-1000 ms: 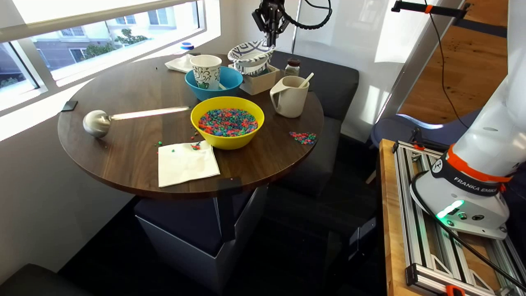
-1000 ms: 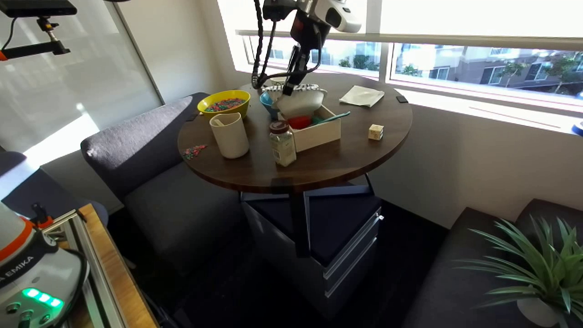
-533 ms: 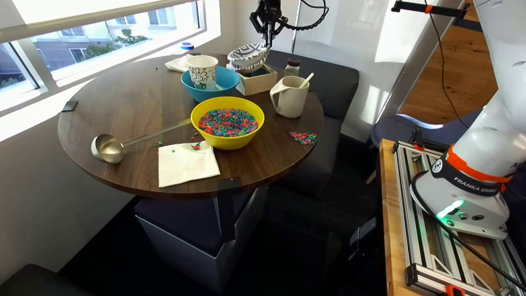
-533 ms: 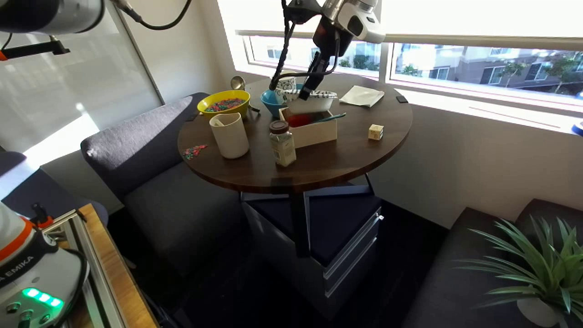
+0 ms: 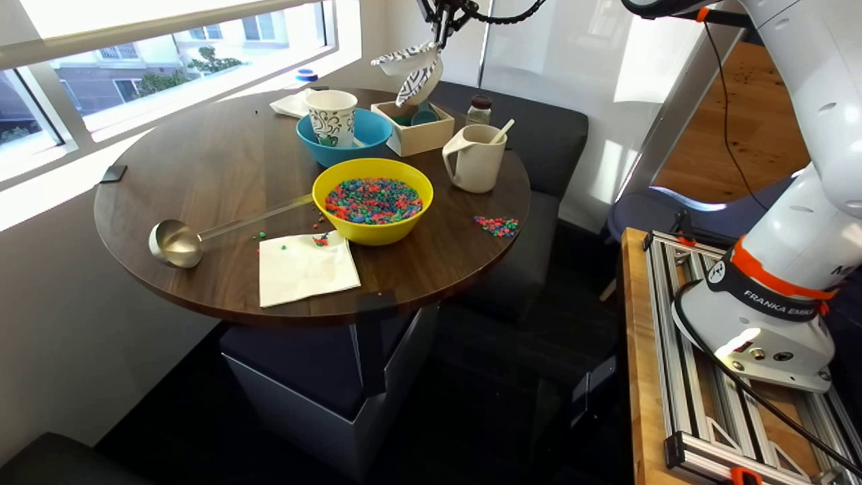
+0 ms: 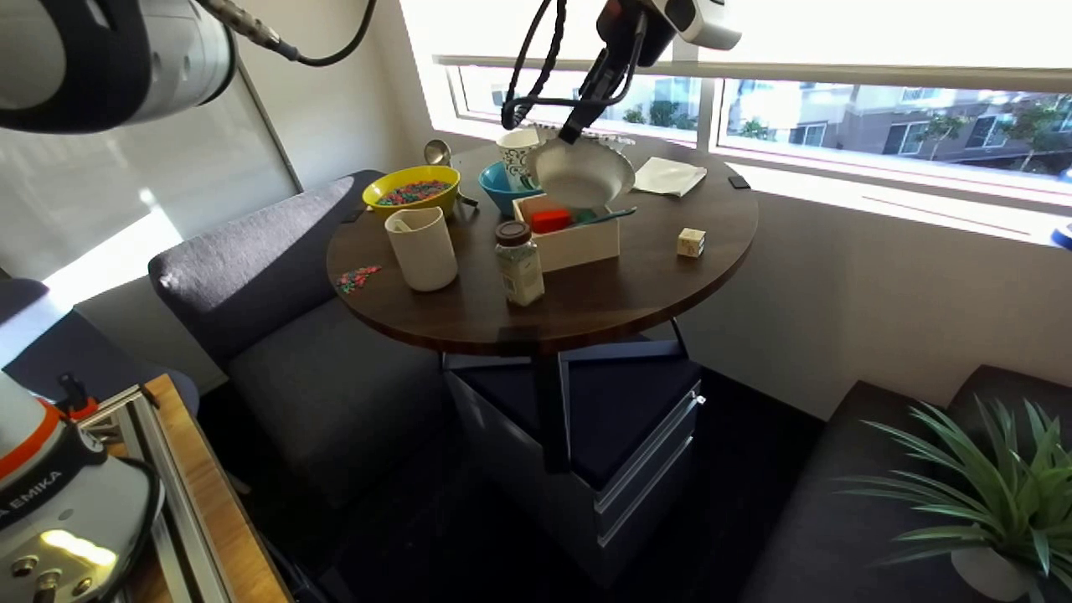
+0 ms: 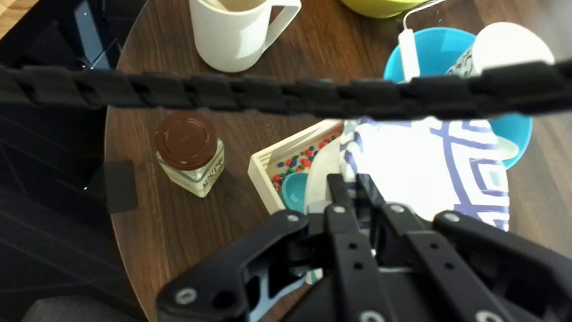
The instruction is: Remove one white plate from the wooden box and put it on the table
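Above the box (image 5: 425,140), a plate (image 5: 404,60) was held by the hand (image 5: 439,44), its rim pinched between the fingers (image 7: 338,190). Plate was tilted and in the air, apart from the worktop (image 5: 222,175). Just below it a second plate (image 5: 423,81) was hung, angled from it in a V, the two joined near the fingers. Whether both rims were pinched could not be told, nor whether the lower edge was free of the box. From the wrist view, a striped inside was seen on one side of the fingers, plain white on the other. Inside the box a teal item (image 7: 294,192) and loose bits (image 7: 305,162) were seen; something red (image 6: 550,221) was seen there too. Just beside the box, a blue bowl (image 5: 347,156) was placed, a cup (image 5: 332,116) stood in it. Next to that, a yellow bowl (image 5: 374,234) was loaded with coloured bits (image 5: 374,200). Ladle (image 5: 180,244) was laid with its handle run up to the yellow bowl; contact could not be told. Close by, a napkin (image 5: 306,271) was laid, a few bits (image 5: 321,240) scattered on it. Jug (image 5: 477,165) and jar (image 6: 521,268) were stood near the box, apart from each other. In an exterior view, a cube (image 6: 691,243) was set on the worktop, apart from the box.
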You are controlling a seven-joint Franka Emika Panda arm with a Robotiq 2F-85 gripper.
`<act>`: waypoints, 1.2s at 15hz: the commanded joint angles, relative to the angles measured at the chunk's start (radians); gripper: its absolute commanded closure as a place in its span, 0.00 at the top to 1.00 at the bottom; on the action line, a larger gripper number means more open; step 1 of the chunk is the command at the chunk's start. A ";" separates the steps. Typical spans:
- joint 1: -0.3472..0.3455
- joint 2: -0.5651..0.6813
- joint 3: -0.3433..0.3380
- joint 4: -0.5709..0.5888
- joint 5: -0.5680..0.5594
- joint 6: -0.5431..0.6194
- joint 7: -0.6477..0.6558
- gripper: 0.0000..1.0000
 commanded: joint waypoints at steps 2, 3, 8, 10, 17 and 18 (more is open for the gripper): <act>-0.046 0.014 0.090 0.078 0.094 -0.026 0.098 0.03; -0.053 0.016 0.105 0.092 0.104 -0.032 0.091 0.03; -0.032 0.002 0.069 0.060 0.072 -0.013 0.064 0.03; -0.028 -0.018 0.079 0.036 0.107 0.048 0.101 0.03; 0.047 -0.116 0.169 -0.021 0.216 0.076 0.121 0.03; 0.064 -0.131 0.180 -0.032 0.218 0.080 0.113 0.03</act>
